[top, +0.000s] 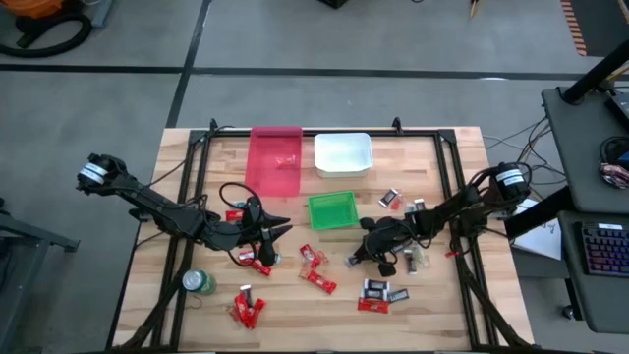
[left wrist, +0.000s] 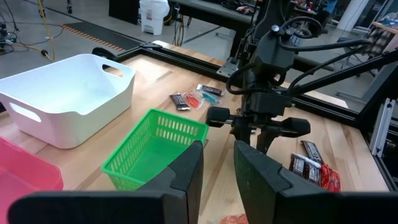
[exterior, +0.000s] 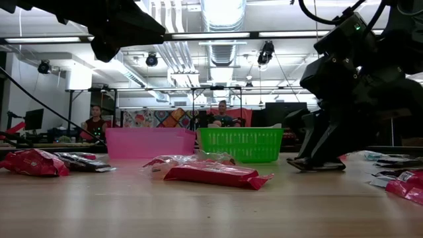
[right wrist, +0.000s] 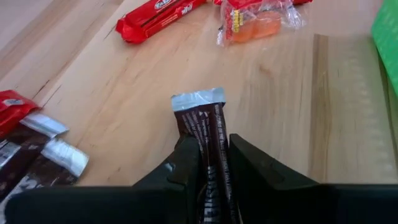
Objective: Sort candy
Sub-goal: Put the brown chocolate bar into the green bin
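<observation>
The right gripper (right wrist: 211, 163) has its jaws closed on a dark brown wrapped candy bar (right wrist: 205, 127) pointing straight ahead; the green plastic basket (top: 332, 209) sits near. The left gripper (left wrist: 216, 167), jaws open, waits.

Pretty standard lab space: grey floor (top: 324, 54) all around the wooden counter (top: 432, 305), long ceiling lights (exterior: 221, 13) and exposed ducts overhead. Two people (exterior: 221, 114) sit way at the back, and a side desk with a keyboard (top: 600, 246) sits beside the counter.
</observation>
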You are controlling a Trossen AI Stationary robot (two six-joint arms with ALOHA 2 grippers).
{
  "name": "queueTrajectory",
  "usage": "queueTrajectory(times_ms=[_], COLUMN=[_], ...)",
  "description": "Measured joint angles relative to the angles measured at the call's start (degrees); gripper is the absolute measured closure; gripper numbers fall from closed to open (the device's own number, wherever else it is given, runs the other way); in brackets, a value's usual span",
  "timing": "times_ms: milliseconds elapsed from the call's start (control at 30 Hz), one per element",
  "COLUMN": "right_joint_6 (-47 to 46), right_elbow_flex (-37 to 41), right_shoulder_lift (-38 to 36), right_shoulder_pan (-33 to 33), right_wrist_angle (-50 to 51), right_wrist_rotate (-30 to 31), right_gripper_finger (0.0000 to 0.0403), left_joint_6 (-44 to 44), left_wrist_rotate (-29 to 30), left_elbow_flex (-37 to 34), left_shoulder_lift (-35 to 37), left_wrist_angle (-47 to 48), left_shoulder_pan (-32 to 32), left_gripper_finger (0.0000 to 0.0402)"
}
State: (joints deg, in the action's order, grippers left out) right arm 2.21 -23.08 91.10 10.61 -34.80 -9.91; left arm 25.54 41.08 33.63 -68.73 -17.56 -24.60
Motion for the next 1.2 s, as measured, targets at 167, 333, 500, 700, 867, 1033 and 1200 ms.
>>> queueTrajectory(times_ms=[167,333,500,700,867,1033,1200], right_joint_6=[-1.12,-1.38,-1.64,-2.27,-2.35,-2.45,-2.79], right_elbow_flex=[0.11,0.10,0.10,0.07,0.00,-0.01,-0.03], right_shoulder_lift=[-2.63,-3.77,-3.89,-3.99,-4.43,-6.53,-10.92], right_shoulder_pan=[0.00,0.00,0.00,0.00,0.00,-0.02,-0.07], right_wrist_angle=[1.98,2.79,2.30,1.46,1.12,0.78,0.74], right_wrist_rotate=[0.14,0.42,0.44,0.45,0.46,0.48,1.07], right_gripper_finger=[0.0360,0.0392,0.0395,0.0395,0.0395,0.0395,0.0395], left_joint_6=[-0.02,-0.22,-0.23,-0.24,-0.24,-0.24,-0.22], left_wrist_rotate=[0.00,0.00,0.00,0.00,0.00,0.00,0.00], left_elbow_flex=[0.00,0.00,0.00,0.00,0.00,0.00,0.00], left_shoulder_lift=[0.00,0.02,0.02,0.02,0.02,0.02,0.02], left_wrist_angle=[0.02,0.02,0.02,0.03,0.03,0.02,0.02], left_shoulder_pan=[0.00,-0.01,0.00,0.00,0.00,0.00,0.00], left_gripper_finger=[0.0327,0.0327,0.0327,0.0327,0.0327,0.0327,0.0327])
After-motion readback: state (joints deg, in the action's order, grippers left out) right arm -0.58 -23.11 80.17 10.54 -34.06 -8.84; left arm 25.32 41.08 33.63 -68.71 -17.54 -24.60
